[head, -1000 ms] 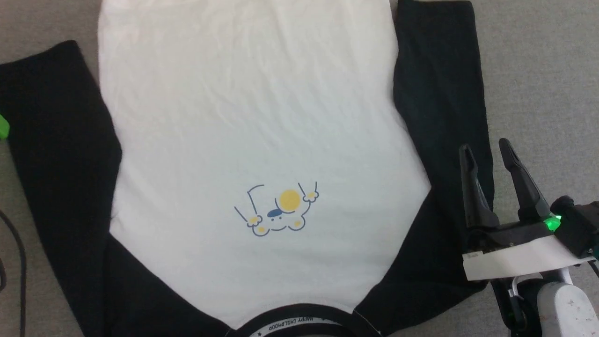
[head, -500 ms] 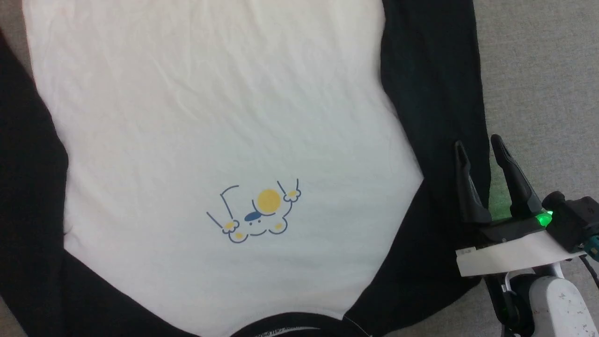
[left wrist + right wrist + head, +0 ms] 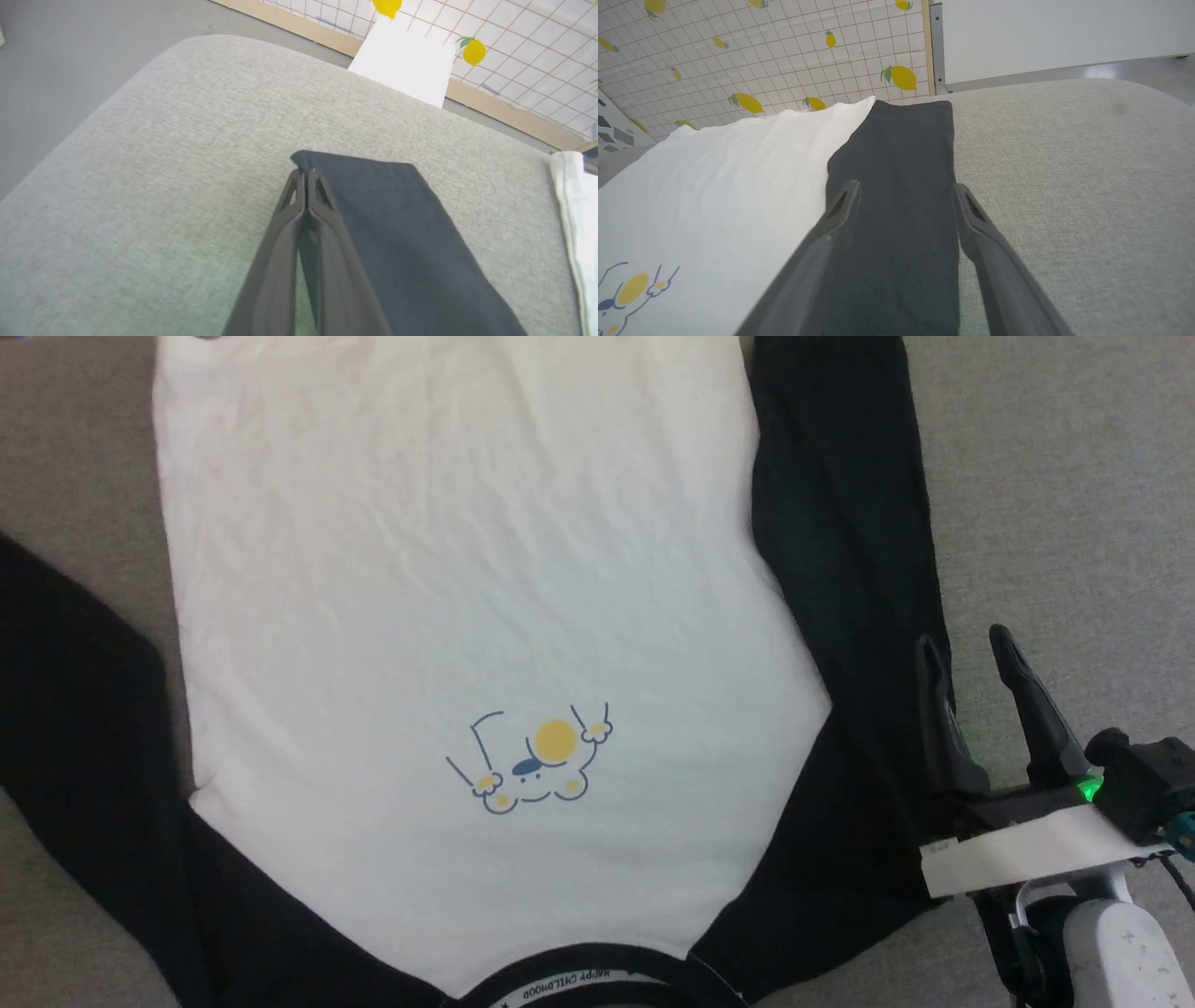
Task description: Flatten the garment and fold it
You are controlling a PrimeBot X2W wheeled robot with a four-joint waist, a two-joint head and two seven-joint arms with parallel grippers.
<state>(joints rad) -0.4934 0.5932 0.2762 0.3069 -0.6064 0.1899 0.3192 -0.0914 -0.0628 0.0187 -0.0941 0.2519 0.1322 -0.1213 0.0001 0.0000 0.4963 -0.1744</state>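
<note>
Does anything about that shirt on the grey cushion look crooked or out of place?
Mostly tidy. The white shirt with black long sleeves lies flat, faintly creased. Its sleeve on the robot's left splays away from the body, while the opposite sleeve lies straight alongside. The left gripper is pinched shut at that splayed cuff's corner.

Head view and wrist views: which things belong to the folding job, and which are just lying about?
Job: garment; left pincer, shut on its sleeve cuff; right pincer, open over the other sleeve.
Lying about: white box; lemon-print wall.
</note>
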